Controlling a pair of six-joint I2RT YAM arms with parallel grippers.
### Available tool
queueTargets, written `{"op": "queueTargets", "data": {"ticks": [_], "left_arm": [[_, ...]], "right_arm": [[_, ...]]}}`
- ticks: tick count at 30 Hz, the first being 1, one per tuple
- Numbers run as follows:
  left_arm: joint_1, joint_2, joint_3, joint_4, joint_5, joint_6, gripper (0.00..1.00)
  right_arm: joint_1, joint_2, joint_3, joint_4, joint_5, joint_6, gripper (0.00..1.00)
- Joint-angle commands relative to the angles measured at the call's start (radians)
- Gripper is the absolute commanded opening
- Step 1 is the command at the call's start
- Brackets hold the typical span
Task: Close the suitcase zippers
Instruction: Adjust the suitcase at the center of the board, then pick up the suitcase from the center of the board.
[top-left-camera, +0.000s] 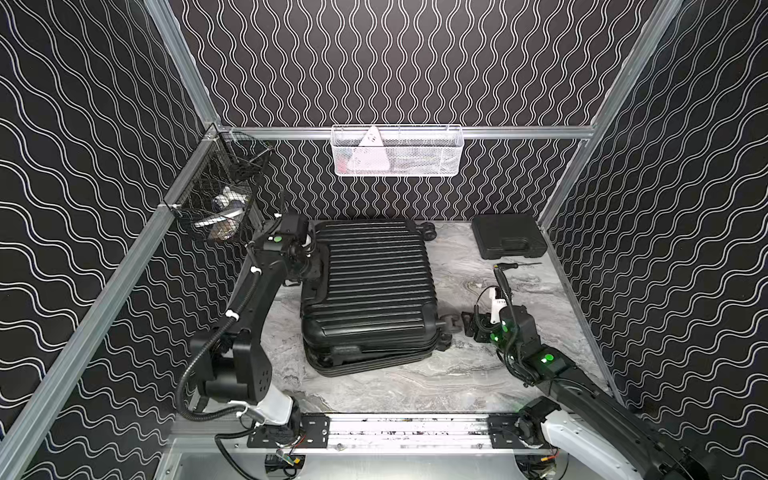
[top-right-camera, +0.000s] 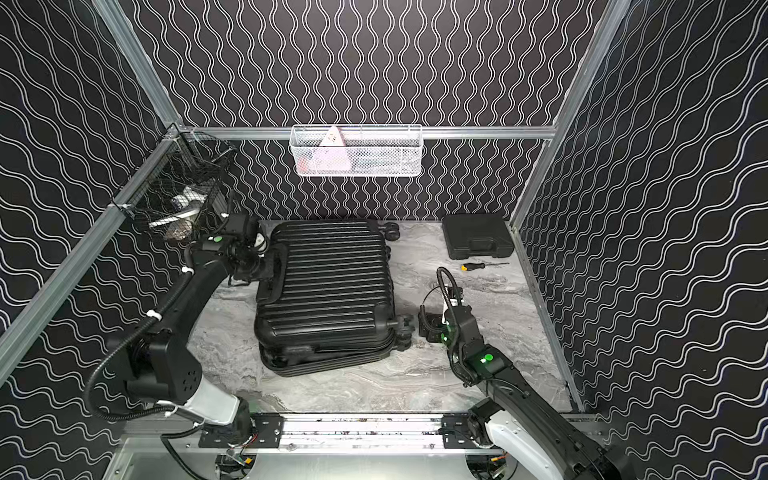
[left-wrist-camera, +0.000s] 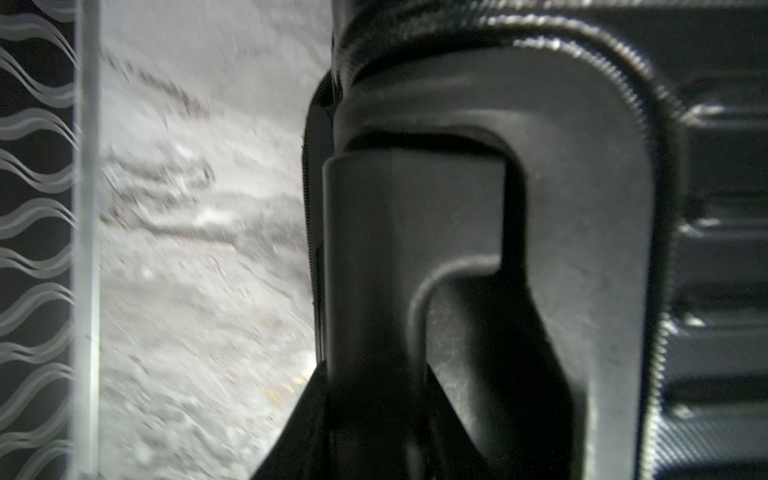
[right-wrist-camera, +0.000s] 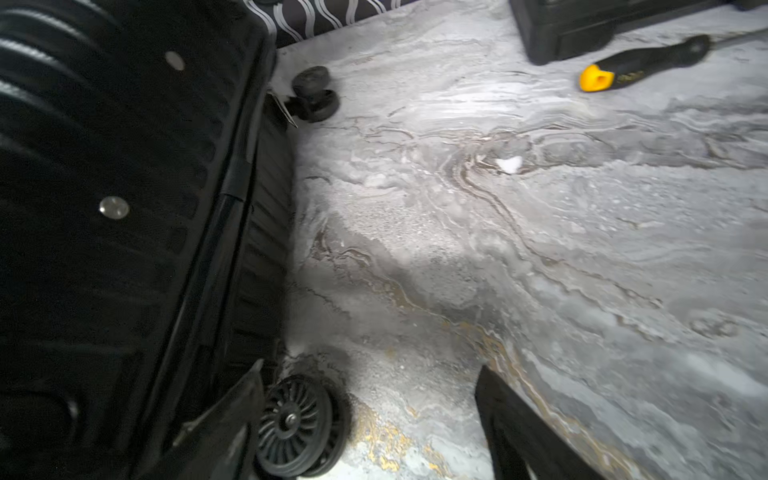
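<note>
**Suitcase flat on table, near seam gaping; right claw open, left claw's state unclear**

The suitcase (top-left-camera: 370, 282) (top-right-camera: 328, 282) lies flat on the marble-patterned table (top-left-camera: 478, 374), ribbed shell upward, roughly mid-table and nearer the robot's left side. At the near end the upper shell sits askew over the lower one, and a gap shows between the two halves.

The left gripper (top-left-camera: 306, 267) is at the far left edge of the case, against the carry handle (left-wrist-camera: 582, 208). In the left wrist view the handle fills the frame at close range, with a toothed zipper track (left-wrist-camera: 661, 340) curving round beside it. No pull can be made out. The fingers are lost among dark, blurred shapes, so I cannot tell whether this claw is open, closed or gripping anything.

The right gripper (top-left-camera: 469, 325) (right-wrist-camera: 370, 368) is low over the table, just beside the near right wheel (right-wrist-camera: 295, 419) of the case. Its jaws stand wide apart and hold nothing. The wheel lies next to one finger (right-wrist-camera: 232, 411), and bare table shows between the fingers. The right wrist view also shows the dark seam strip running along the side of the case between the shells.

Other items:
- A black tool case (top-left-camera: 509, 237) sits at the far right corner.
- A screwdriver (top-right-camera: 478, 266) with a yellow butt lies just in front of it, well apart from the suitcase.
- A white mesh basket (top-left-camera: 397, 151) hangs on the back wall.
- A black wire basket (top-left-camera: 216, 195) hangs on the left wall.
</note>
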Motion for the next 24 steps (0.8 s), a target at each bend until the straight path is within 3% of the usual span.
{"op": "queueTargets", "data": {"ticks": [1,5,9,14,16,24], "left_arm": [[0.033,0.077,0.1,0.068,-0.054,0.09,0.31],[0.042,0.189,0.221,0.072,0.016,0.135,0.32],[0.043,0.284,0.317,0.072,0.011,0.166,0.32],[0.052,0.383,0.425,0.034,0.089,0.168,0.3],[0.052,0.385,0.429,0.034,0.117,0.162,0.31],[0.07,0.336,0.39,0.06,0.127,0.141,0.32]], "right_arm": [[0.001,-0.008,-0.053,0.152,-0.108,-0.064,0.79],[0.001,0.031,-0.116,0.31,-0.228,-0.11,0.72],[0.001,0.157,-0.126,0.456,-0.396,-0.136,0.63],[0.005,0.31,-0.142,0.643,-0.585,-0.18,0.53],[0.007,0.346,-0.161,0.725,-0.642,-0.196,0.47],[0.044,0.514,-0.158,0.919,-0.769,-0.26,0.45]]}}
